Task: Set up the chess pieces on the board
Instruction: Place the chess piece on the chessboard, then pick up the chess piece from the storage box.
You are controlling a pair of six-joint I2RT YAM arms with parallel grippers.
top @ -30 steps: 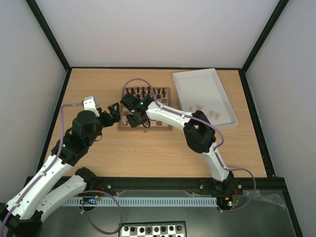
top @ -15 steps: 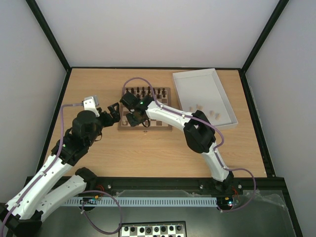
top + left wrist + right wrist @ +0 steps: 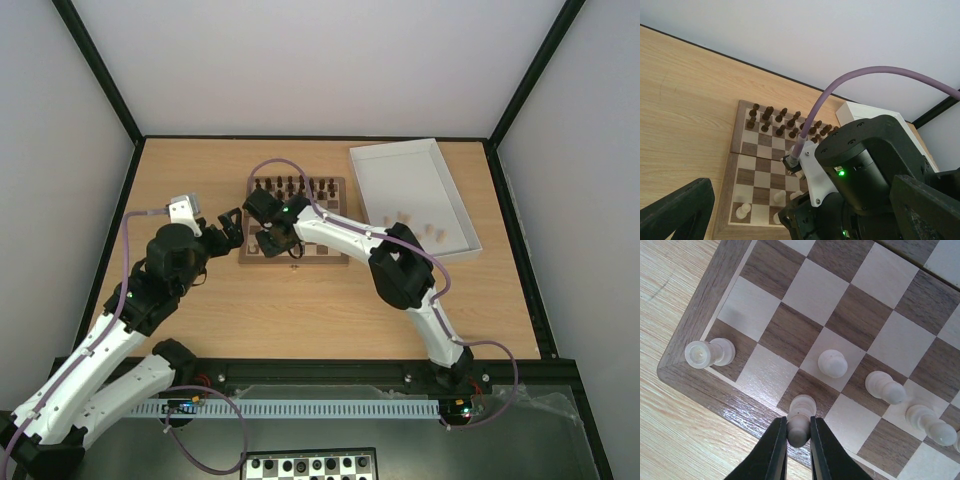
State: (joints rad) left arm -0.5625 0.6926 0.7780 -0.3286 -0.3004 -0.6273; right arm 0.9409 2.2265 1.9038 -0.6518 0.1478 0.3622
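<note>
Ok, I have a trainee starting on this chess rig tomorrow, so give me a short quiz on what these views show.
1. True or false: the left claw is shut on a dark piece.
2. What does the right claw grip? A) a pale piece; B) a dark piece; C) nothing.
3. Fill in: the loose pale pieces off the board lie in the white ____.
Key: 1 false, it is open and holds nothing. 2 A. 3 tray.
</note>
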